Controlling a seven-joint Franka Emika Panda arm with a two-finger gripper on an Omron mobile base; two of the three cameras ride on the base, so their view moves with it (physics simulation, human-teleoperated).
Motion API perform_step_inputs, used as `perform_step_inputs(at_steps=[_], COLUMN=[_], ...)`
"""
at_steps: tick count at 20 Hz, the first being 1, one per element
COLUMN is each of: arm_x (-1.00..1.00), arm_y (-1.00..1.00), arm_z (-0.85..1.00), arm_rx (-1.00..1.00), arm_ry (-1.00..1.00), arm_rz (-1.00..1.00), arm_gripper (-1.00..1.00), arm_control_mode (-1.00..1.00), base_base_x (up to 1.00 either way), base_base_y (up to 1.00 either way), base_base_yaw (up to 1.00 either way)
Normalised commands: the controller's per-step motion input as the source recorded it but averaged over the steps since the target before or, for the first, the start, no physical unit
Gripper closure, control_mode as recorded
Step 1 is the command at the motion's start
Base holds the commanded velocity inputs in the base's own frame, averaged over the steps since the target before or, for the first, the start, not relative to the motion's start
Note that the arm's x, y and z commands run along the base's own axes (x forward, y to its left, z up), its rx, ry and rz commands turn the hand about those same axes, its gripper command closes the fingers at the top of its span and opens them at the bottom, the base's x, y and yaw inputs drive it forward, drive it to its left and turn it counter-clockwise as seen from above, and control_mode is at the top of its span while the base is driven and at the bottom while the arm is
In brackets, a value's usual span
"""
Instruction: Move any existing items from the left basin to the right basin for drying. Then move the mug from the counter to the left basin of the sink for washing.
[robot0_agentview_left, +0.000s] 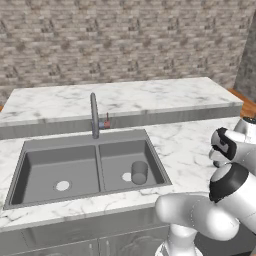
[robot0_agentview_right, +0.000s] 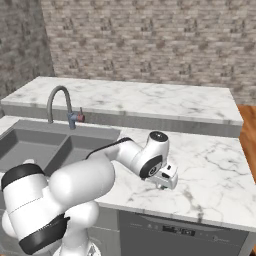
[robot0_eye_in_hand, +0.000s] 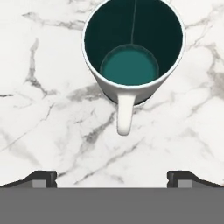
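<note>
Gripper (robot0_eye_in_hand: 112, 178) hangs spread wide and empty over the veined marble counter (robot0_eye_in_hand: 39, 122), its fingertips apart from the mug (robot0_eye_in_hand: 132, 48). That glossy round mug stands upright right of the sink (robot0_agentview_left: 90, 167), handle toward the gripper, bare marble all around.

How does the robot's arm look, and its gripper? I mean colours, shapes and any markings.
The arm is glossy white, made of thick rounded segments, with black bands at the joints. The gripper is a small boxy white hand with dark details. Its two fingertips are small, dark and blocky with grey faces. No cables or markings are visible.
</note>
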Motion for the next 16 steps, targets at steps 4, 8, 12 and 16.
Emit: perform_step_inputs(at_steps=[4, 8, 12, 16], arm_x=[0.12, 0.10, 0.11, 0.16], arm_y=[-0.07, -0.14, -0.15, -0.11], arm_z=[0.00, 0.00, -0.03, -0.05], arm_rx=[0.00, 0.00, 0.00, 0.00], arm_ry=[-0.03, 0.00, 0.00, 0.00], arm_rz=[0.00, 0.00, 0.00, 0.00], arm_gripper=[-1.00, -1.00, -1.00, -1.00], arm_control_mode=[-1.00, -1.00, -1.00, -1.00], base_base_x=[0.00, 0.00, 0.00, 0.00], base_base_y=[0.00, 0.00, 0.00, 0.00], base_base_yaw=[0.00, 0.00, 0.00, 0.00])
